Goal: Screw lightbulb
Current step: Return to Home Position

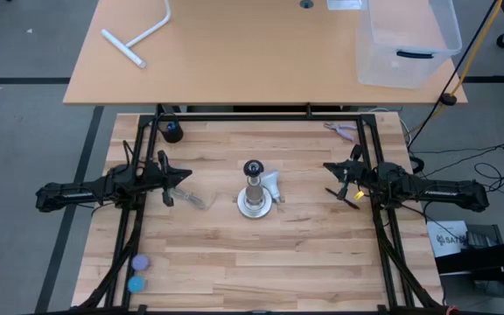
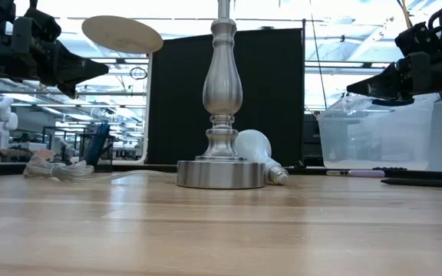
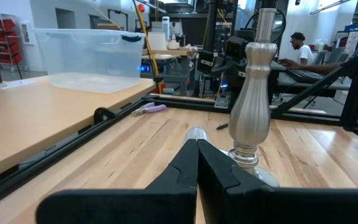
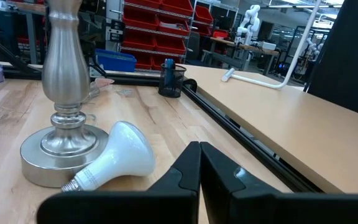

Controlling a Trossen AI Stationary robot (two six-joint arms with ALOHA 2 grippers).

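Note:
The lightbulb (image 4: 120, 155) is white with a silvery screw base. It lies on its side on the wooden table, against the round base of an upright metal lamp post (image 1: 253, 188) at the table's middle. In the high view the lightbulb (image 1: 272, 185) is just right of the post. My left gripper (image 1: 186, 178) hovers shut at the table's left, pointing level at the post. My right gripper (image 1: 328, 168) hovers shut at the right, also pointing toward it. Both stand above the table, well clear of the lightbulb. In the left wrist view only the globe's top (image 3: 196, 132) shows past my fingers.
A clear cord (image 1: 195, 199) trails left of the post. A black cup (image 1: 173, 131) and purple-handled pliers (image 1: 344, 131) lie near the far rail. Two small caps (image 1: 138, 271) sit near left. A clear plastic bin (image 1: 407, 39) and a white pipe (image 1: 138, 35) are on the table behind.

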